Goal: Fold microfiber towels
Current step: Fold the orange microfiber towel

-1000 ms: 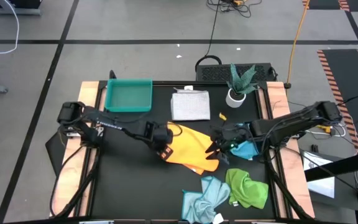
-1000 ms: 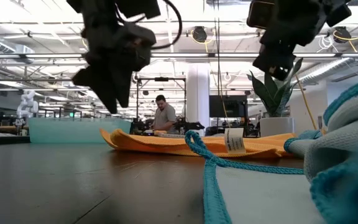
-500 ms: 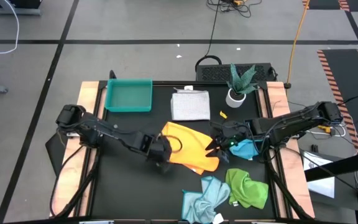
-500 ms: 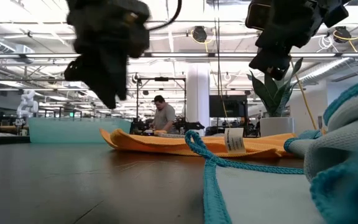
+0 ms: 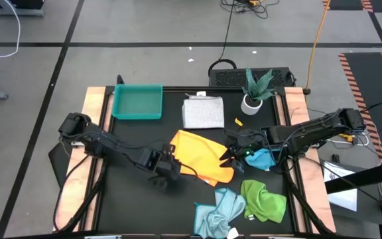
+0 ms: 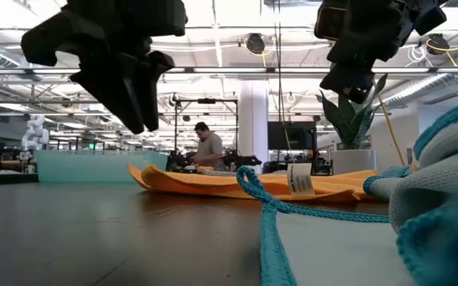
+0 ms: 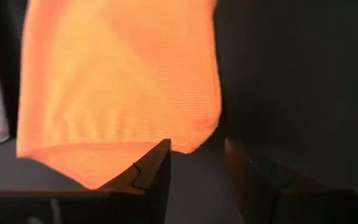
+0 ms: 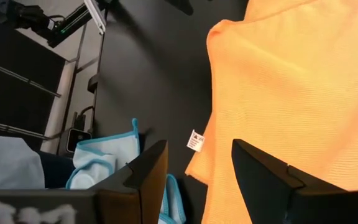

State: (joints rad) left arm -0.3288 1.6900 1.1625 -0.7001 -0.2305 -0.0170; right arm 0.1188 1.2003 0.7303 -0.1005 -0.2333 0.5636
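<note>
Hovering our left claw [image 5: 169,171] part-open and empty, we see the orange towel [image 5: 201,156] just ahead on the table [image 5: 131,206], its corner nearest; our right claw [image 5: 229,154], part-open, hangs over its far edge.

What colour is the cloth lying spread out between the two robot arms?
Yellow-orange. The towel shows best in the high view, mid-table between both grippers.

A yellow-orange towel [image 5: 201,157] is lying on the black table [image 5: 131,206]; at the far left, a teal tray [image 5: 137,101].
</note>
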